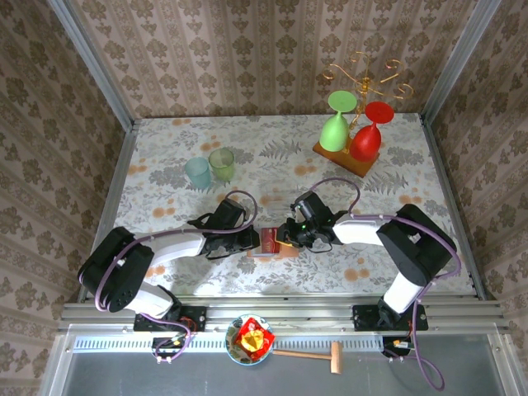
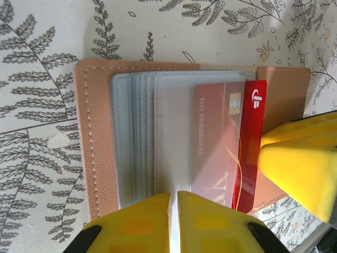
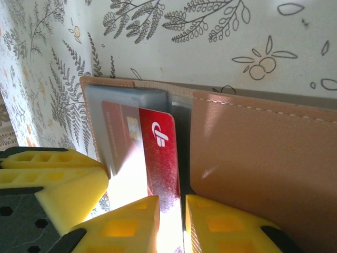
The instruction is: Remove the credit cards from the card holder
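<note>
**Gripping the card holder (image 1: 268, 252) and one credit card (image 2: 253, 137) at once**

Holds the card holder open and flat on the desk (image 1: 165, 177), pinned between both arms; clamps the left claw (image 2: 174, 221) on one long edge of it, jaws all but meeting over the clear pocket sheets; closes the right claw (image 3: 181, 221) on the free end of the credit card, jaws nearly together on the thin plastic.

Bares a narrow strip of glossy red card with a white logo past the pocket mouth; keeps the rest under a frosted sleeve, chip and embossed digits dimmed through it.

On the card holder itself: salmon-brown leather-like cover, pale stitching along the border, rounded corners; inside, a stepped stack of grey-blue sleeves, edges fanned just apart.

Around the card holder, from the top view: arms close on the left and right; a short strip of fern-printed desk on the near side, then a metal rail; wide bare desk on the far side.

Well beyond the card holder and to its left, two translucent tumblers (image 1: 209, 168), one bluish, one green, side by side.

Far beyond and to its right, a wooden stand (image 1: 346, 158) with curled wire hooks, a green glass (image 1: 337, 124) and a red glass (image 1: 369, 134) hung upside down, touching.

Past the rail on the near side, a bowl (image 1: 250, 340) and a small wooden mallet (image 1: 318, 355).
</note>
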Motion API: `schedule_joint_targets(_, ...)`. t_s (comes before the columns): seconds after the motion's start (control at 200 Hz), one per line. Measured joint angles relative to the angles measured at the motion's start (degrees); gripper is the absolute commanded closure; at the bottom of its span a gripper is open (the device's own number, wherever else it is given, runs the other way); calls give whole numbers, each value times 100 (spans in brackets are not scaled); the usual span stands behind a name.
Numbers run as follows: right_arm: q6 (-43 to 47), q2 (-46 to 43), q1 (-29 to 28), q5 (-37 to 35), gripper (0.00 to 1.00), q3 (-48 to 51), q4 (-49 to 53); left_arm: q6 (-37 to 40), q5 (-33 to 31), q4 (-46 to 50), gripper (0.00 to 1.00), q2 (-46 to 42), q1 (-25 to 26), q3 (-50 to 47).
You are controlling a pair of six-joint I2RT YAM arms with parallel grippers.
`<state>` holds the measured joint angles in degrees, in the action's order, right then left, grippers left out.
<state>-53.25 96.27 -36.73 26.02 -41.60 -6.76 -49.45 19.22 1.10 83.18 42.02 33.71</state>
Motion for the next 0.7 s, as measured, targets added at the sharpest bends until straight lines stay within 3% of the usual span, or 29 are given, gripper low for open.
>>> schedule_joint_targets(0.7, -144, 245, 129, 284, 90, 55, -409, 0, -17, 13, 87, 0, 0, 0)
